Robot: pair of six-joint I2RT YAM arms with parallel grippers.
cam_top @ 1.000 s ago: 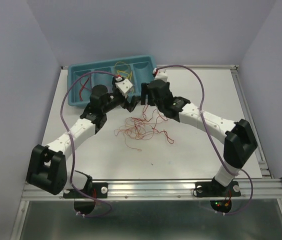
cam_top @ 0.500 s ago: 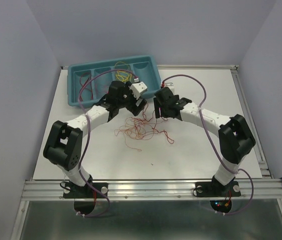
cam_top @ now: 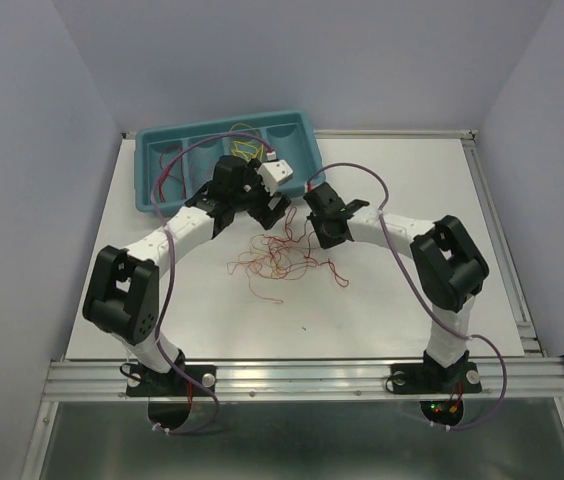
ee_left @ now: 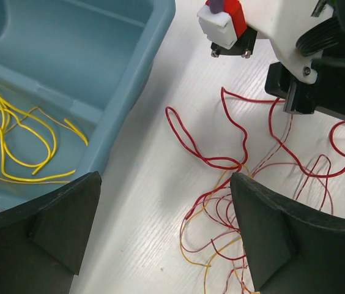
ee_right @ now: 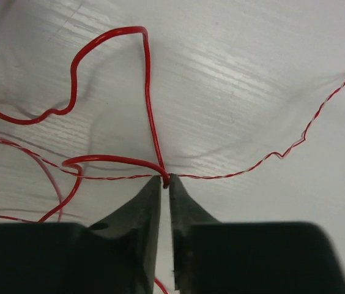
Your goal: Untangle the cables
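White bench (cam_top: pixel 362 320) carries the cables (cam_top: pixel 280 258), tangled under the left claw (ee_left: pixel 166 245), with a teal tray (ee_left: pixel 129 104) at its left, seemingly for sorted strands. Right claw (ee_right: pixel 165 184) is pinched nearly closed on one red cable, likely to draw it free; the left gapes wide and empty.

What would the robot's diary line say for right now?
right gripper: shut on red wire | left gripper: open, between teal tray and wire tangle | yellow wires: in tray

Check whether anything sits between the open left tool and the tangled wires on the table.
Nothing visible does. The left tool is open directly over the red wires; the blue tray's wall lies off to one side.
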